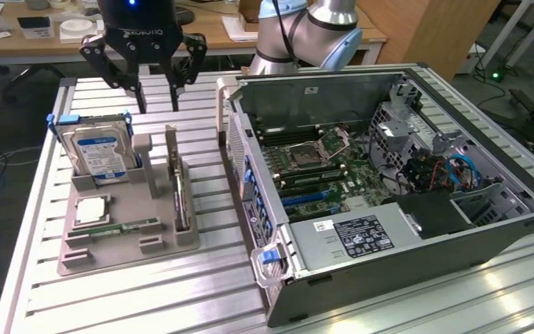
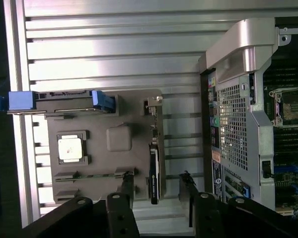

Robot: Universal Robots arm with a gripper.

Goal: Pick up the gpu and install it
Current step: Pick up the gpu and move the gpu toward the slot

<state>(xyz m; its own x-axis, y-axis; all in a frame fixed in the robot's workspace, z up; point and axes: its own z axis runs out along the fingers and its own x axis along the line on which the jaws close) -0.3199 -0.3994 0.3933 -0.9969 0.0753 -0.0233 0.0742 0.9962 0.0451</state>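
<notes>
Exterior view first. My gripper (image 1: 158,104) is spread open with nothing in it, and there's clear air between the two fingers. It hangs over the far end of the grey parts tray (image 1: 123,261), up off everything and touching nothing. The gpu (image 1: 176,182) is parked in that tray, standing on its long edge in a slot along the tray's side that faces the open computer case (image 1: 406,202). Its long axis runs the length of the tray, far end to near end. So from my fingers the card is down and a bit toward the tray's near end. The hard drive (image 1: 100,154) stands upright at the tray's far end on the side away from the case, with the CPU (image 1: 91,209) lying flat and the memory stick (image 1: 123,226) standing on its long edge nearer the tray's front.

Wrist view, and this is the useful one. I'm looking straight down the gripper (image 2: 157,184) onto the tray (image 2: 99,124). The gpu (image 2: 154,163) shows up edge-on as a thin dark strip, and it passes right between my two fingers (image 2: 127,184), one on each side of its flat faces. My opening is across the card's thickness, and the card's length runs away from me down the middle of the gap. I'd call that lined up pretty well. The hard drive (image 2: 59,101) sits well off to one side of the tray.
</notes>
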